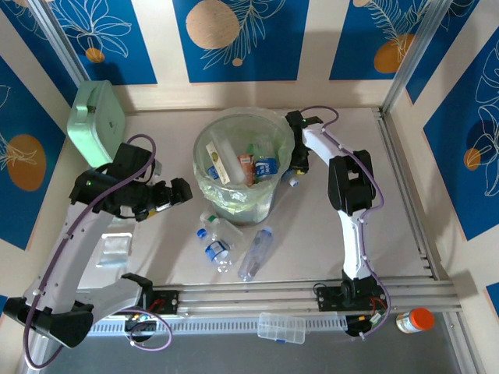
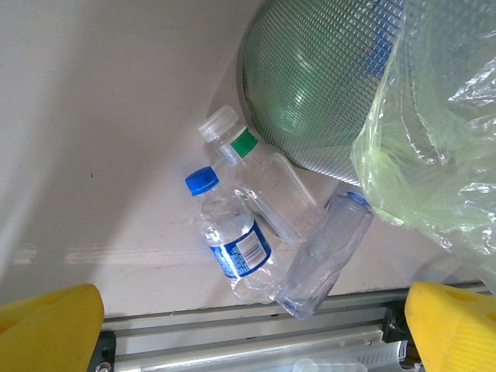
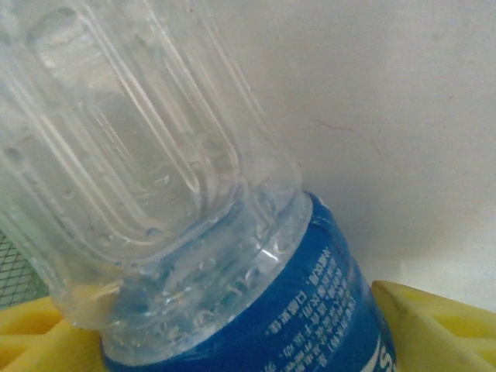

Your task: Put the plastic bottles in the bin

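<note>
Left gripper (image 1: 178, 192): spread wide, hovering.
Loose bottles (image 2: 236, 248): three, lying beneath it, beside bin (image 1: 201, 140) base.
Right gripper (image 3: 225, 345): bottle (image 3: 155, 155) between fingers; pinched or merely framed, cannot tell.
Bin: just left of right gripper.

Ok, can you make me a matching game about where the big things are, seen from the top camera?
Things:
1. bin
2. green case
3. jar
4. clear box

Places:
A. near right corner
B. far left, against the wall
C. middle of the table
D. near edge, between the arm bases

Pairs: 1-C, 2-B, 3-A, 4-D
</note>
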